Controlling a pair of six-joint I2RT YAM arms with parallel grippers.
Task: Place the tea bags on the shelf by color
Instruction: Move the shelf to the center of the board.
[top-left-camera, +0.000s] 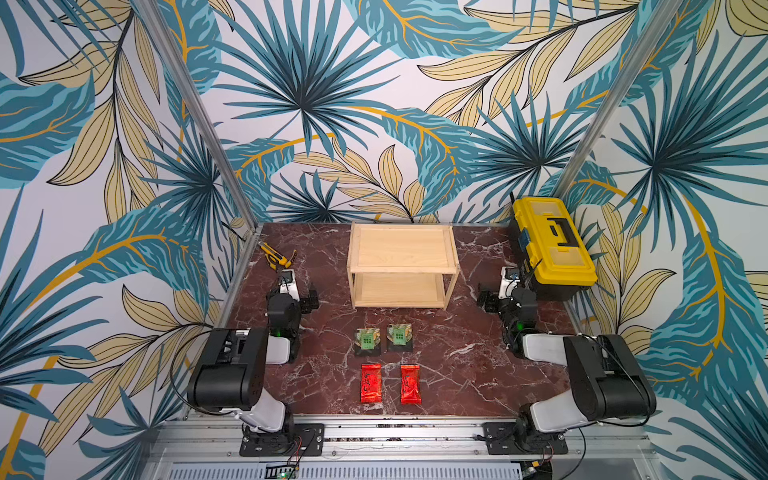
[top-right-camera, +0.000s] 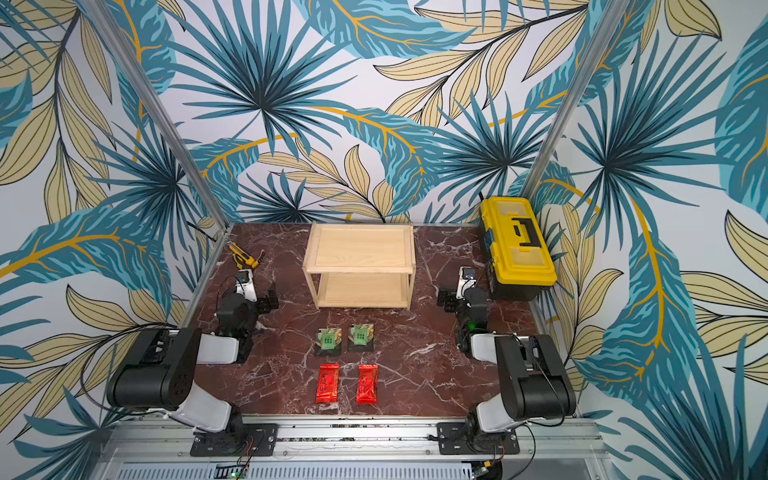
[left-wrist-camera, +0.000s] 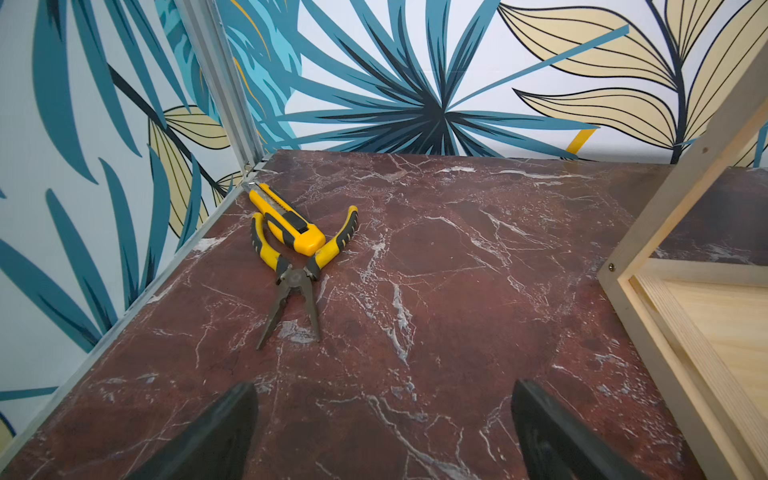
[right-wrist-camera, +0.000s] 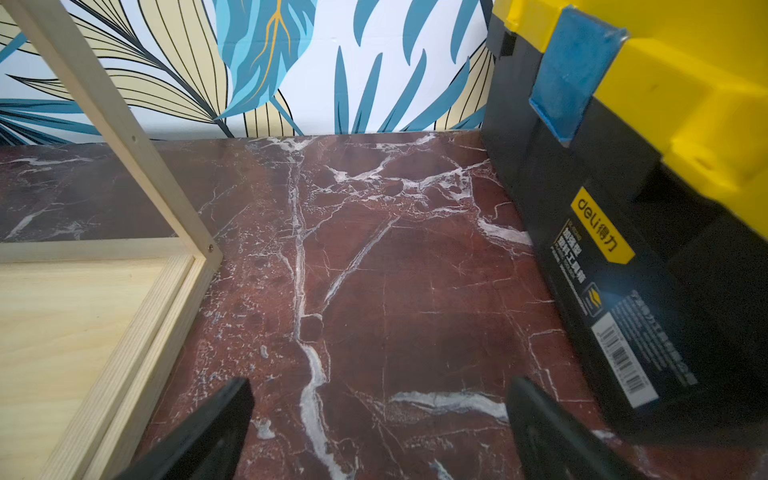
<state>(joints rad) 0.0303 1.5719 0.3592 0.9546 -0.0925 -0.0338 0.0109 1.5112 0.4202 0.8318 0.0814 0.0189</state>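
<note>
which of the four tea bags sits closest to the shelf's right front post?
The green-and-gold tea bag on the robot's right. It lies in the row nearer the shelf, beside its green twin; both red tea bags lie farther from the shelf.

A dark red marble counter (top-left-camera: 478, 365) carries a pale wooden shelf (top-left-camera: 402, 266), two green tea bags (top-left-camera: 367, 338), two red tea bags (top-left-camera: 370, 382), a yellow toolbox (top-left-camera: 552, 245), pliers (left-wrist-camera: 297, 266) and a utility knife (left-wrist-camera: 286, 224).

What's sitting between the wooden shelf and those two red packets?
The two green tea bags, side by side on the table, lie between the shelf and the red tea bags, as both top views show.
</note>
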